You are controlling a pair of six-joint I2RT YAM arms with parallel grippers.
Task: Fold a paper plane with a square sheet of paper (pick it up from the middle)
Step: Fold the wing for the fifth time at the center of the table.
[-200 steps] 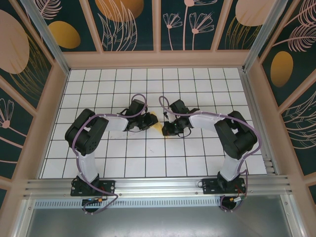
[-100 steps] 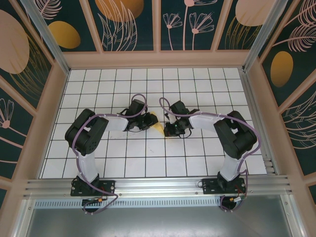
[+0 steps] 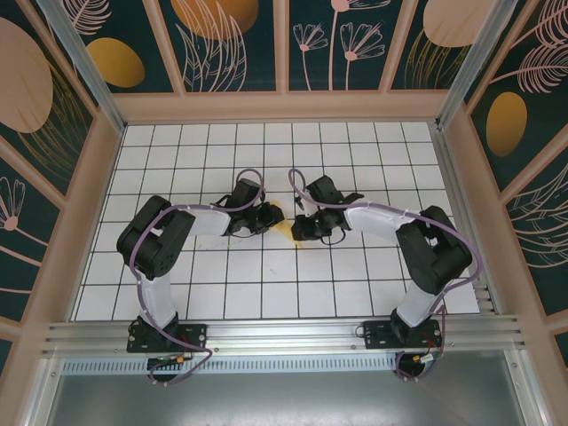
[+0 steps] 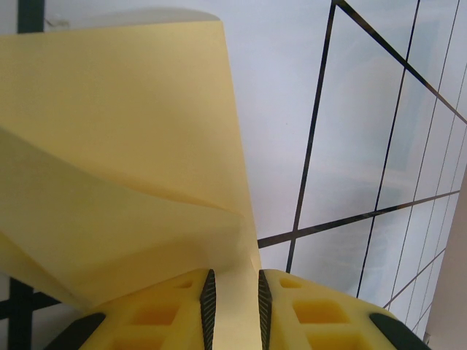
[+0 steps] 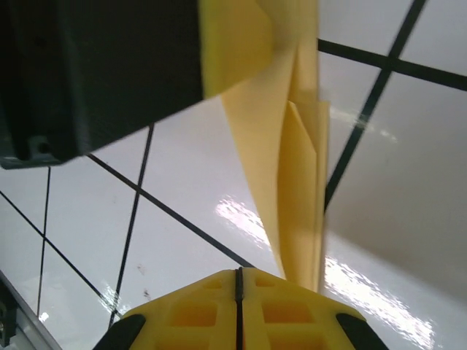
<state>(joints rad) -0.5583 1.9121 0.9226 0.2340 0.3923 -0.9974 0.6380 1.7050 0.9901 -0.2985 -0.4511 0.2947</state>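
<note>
Paper (image 3: 282, 227) hangs mid-bench btwn the two end effectors, folded into a narrow multi-layer wedge. In the left wrist view it fans up and away, one flap lapping over another.

L end effector (image 4: 233, 302) is part open at the wedge's lower corner. There's a clear gap btwn its fingers (image 4: 208, 306), w/ paper in it. In the right wrist view its yellow finger also shows up top, over the strip's upper end.

R end effector (image 5: 238, 292) has its pads pressed flat together, no gap. The strip runs down just beside the seam and behind one pad, so can't tell if any layer is actually caught.

Risks, as I judge them:
- If R isn't really holding, any pull lets the strip slip out and the next crease goes crooked.
- If both were to grip and move apart, the small corner at L would be the likely tear spot.
- The folds look soft, not pressed sharp, so layers may spring open.
- A twist btwn the two wrists would crumple it.

Materials: the paper is thin, matte, pale yellow, and darker where layers stack. The pads are moulded yellow w/ hollow pockets and black ribbed liners. Bench (image 3: 222, 284) is glossy white tile w/ black grid lines and glare patches, prob. slick under paper.
</note>
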